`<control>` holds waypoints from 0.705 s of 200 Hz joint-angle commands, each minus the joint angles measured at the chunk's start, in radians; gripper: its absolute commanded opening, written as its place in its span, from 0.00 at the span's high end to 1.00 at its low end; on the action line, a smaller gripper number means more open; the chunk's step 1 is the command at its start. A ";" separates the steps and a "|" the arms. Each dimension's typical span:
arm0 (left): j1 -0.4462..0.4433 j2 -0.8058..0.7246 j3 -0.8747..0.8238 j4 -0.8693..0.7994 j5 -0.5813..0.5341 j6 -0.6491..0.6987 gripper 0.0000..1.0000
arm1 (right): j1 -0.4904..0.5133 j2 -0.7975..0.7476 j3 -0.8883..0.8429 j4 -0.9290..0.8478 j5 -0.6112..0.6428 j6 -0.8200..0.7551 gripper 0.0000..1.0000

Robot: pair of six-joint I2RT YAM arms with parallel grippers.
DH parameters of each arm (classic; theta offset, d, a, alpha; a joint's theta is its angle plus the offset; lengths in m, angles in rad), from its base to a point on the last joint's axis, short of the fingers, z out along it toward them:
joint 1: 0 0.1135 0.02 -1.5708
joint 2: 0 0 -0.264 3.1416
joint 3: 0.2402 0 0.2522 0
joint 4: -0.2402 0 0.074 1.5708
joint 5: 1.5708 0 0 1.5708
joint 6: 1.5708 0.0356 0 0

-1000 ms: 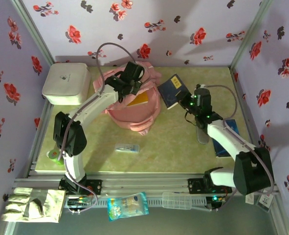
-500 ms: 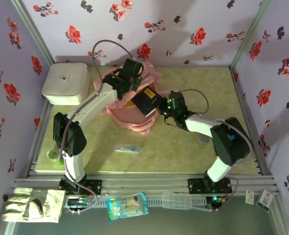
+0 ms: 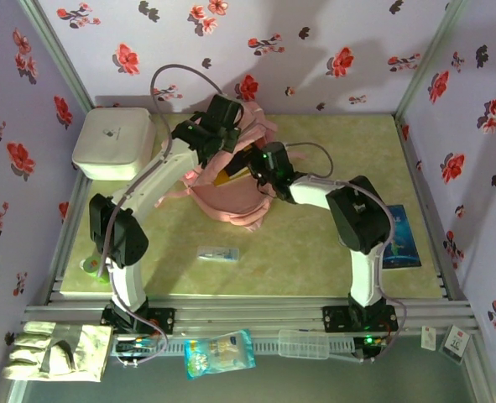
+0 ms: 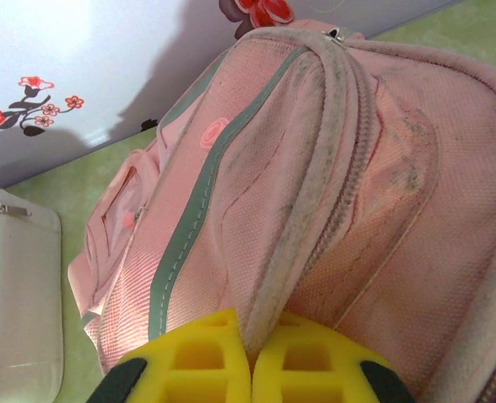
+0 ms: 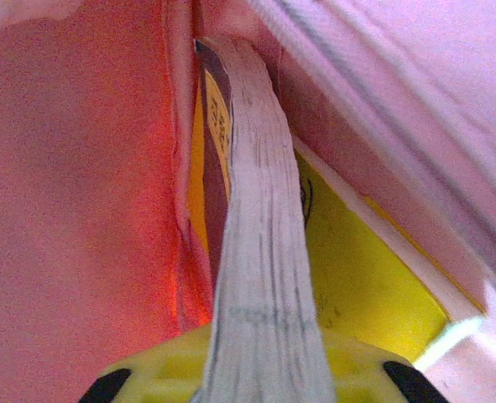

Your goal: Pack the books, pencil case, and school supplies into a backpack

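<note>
The pink backpack [image 3: 231,200] lies at the back middle of the table. My left gripper [image 3: 229,133] [image 4: 249,340] is shut on the pale trim [image 4: 315,218] of its opening. My right gripper [image 3: 261,164] [image 5: 263,357] reaches inside the pink backpack [image 5: 80,168], shut on the navy book [image 5: 256,210], which stands on edge. A yellow book [image 5: 357,277] [image 3: 231,175] lies inside beside it. A brighter blue book [image 3: 401,238] lies at the table's right. The clear packet [image 3: 218,253] sits at the front middle and the green roll [image 3: 91,267] at the front left. The pencil case is hidden.
A white rounded box [image 3: 113,143] stands at the back left. Below the table's front rail lie a pale glove [image 3: 59,351], a blue-white bag [image 3: 218,353] and a clear box [image 3: 302,342]. Floral walls close in the back and both sides.
My right arm has swung left from the table's right, carrying the navy book into the backpack's opening. The blue book now lies uncovered. My left gripper still holds the trim.
</note>
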 commanded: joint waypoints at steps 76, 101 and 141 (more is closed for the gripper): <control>0.031 -0.003 0.104 0.052 0.058 -0.072 1.00 | 0.027 0.097 0.151 -0.040 -0.074 0.051 0.58; 0.038 0.000 0.104 0.038 0.070 -0.074 1.00 | 0.023 0.018 0.088 -0.058 -0.069 0.033 0.50; 0.052 0.004 0.100 0.017 0.103 -0.067 1.00 | 0.023 -0.191 -0.053 -0.201 0.030 -0.049 0.41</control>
